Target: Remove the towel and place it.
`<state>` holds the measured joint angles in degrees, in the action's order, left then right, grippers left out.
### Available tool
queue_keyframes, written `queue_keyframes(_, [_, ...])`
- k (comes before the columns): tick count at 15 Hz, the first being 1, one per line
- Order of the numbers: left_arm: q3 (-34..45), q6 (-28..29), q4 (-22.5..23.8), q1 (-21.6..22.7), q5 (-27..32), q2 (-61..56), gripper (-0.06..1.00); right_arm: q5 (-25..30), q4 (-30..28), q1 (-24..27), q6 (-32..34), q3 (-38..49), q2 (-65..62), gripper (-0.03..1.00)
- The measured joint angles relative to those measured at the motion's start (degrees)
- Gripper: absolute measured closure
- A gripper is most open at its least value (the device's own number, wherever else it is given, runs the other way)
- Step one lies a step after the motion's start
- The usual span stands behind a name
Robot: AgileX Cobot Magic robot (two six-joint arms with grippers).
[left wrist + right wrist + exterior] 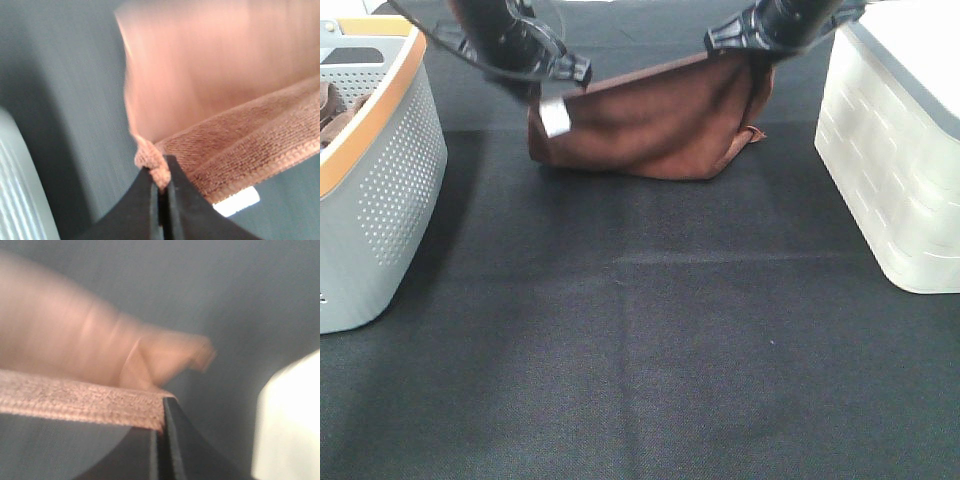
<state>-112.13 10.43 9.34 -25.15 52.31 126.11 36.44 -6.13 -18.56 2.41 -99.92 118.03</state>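
A: Whereabouts of the towel [650, 125]?
B: Upper middle of the high view, strung between both grippers. Sags in the centre, lower fold down on the black table cover [650, 350].
A: State of the left gripper [582, 72]?
B: Clamped tight on the towel's left top corner, just left of centre at the upper edge. Bunched hem pinched between the black jaws; white tag [553, 115] hanging just beneath.
A: And the right gripper [718, 42]?
B: Clenched on the opposite top corner, right of centre at the upper edge. Hem nipped at the jaw tips.
A: Surroundings?
B: At the left edge, a grey perforated basket [380, 170] with orange rim; at the right edge, a white woven-pattern bin [890, 170]. Well apart from the towel.
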Motion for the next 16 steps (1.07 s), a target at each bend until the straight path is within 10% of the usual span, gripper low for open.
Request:
queue_keyframes(6, [-0.3, -6.0, -9.3, 0.0, 14.8, 0.9, 0.94, 16.9, 5.4, 0.0, -4.0, -0.1, 0.0, 0.97])
queue_keyframes(16, [13.5, -7.5, -16.8, 0.0, 15.3, 2.2, 0.94, 27.7, 13.7, -0.1, -4.1, 2.8, -0.1, 0.97])
